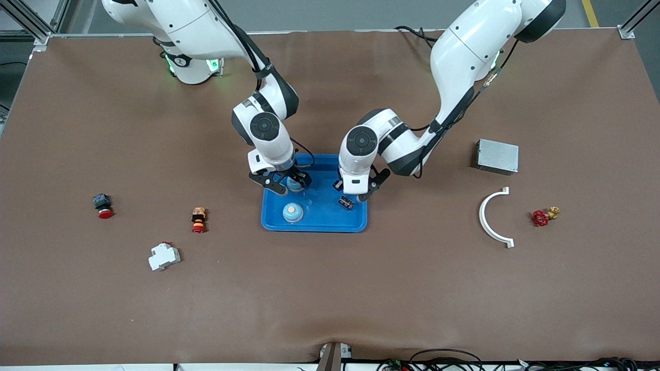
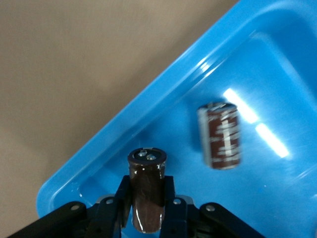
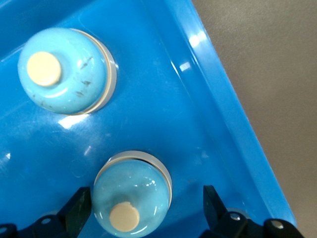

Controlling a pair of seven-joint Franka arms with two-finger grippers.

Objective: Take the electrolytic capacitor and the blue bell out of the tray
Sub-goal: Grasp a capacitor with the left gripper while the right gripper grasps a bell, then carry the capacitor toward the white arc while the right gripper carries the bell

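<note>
Brown table (image 1: 129, 309): left jaws (image 2: 147, 208) clamp capacitor (image 2: 147, 191) over tray (image 2: 163, 94)

Bright, even light falls from overhead, and my arms throw only soft shadows on the table (image 1: 154, 309). White glare streaks the tray (image 2: 163, 99) floor under my left wrist. The loose capacitor (image 2: 220, 135) there is smeared with blur; the bells (image 3: 64, 69) look sharp.

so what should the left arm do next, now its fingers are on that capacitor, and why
Probably lift straight up. The left gripper is shut on one electrolytic capacitor, still inside the tray, whose raised rim would block a sideways drag. A second capacitor lies beside it. The right gripper stands open around a blue bell.
</note>
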